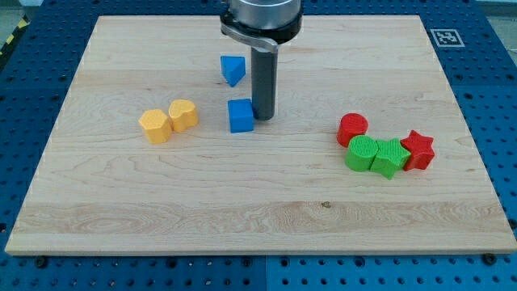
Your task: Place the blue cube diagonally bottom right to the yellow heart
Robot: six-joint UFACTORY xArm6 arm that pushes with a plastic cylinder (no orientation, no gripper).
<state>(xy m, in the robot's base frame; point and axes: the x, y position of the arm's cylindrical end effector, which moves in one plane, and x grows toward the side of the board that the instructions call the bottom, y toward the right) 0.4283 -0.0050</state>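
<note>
Wood makes up the biggest thing here: a pale, fine-grained board [266, 202] with a smooth top, lying on a blue perforated base [493, 65] studded with rows of small holes. A black-and-white square marker [445, 37] sits near the board's corner at the view's top right. From the view's top a round metal collar carries the straight dark rod down to my tip [263, 119], which rests on the wood touching the right side of the blue cube [241, 115]. No jaws exist on this arm, only the rod. That blue cube lies near the board's middle, to the view's right of the yellow heart [183, 115] and about level with it. Just left of the heart, touching it, is a yellow faceted block [154, 126]. A second blue block [233, 69], wedge-like, sits toward the view's top. At the view's right huddle a red cylinder [352, 128], a green cylinder [362, 153], a green block [390, 158] and a red star [418, 149], all matte and ridged
</note>
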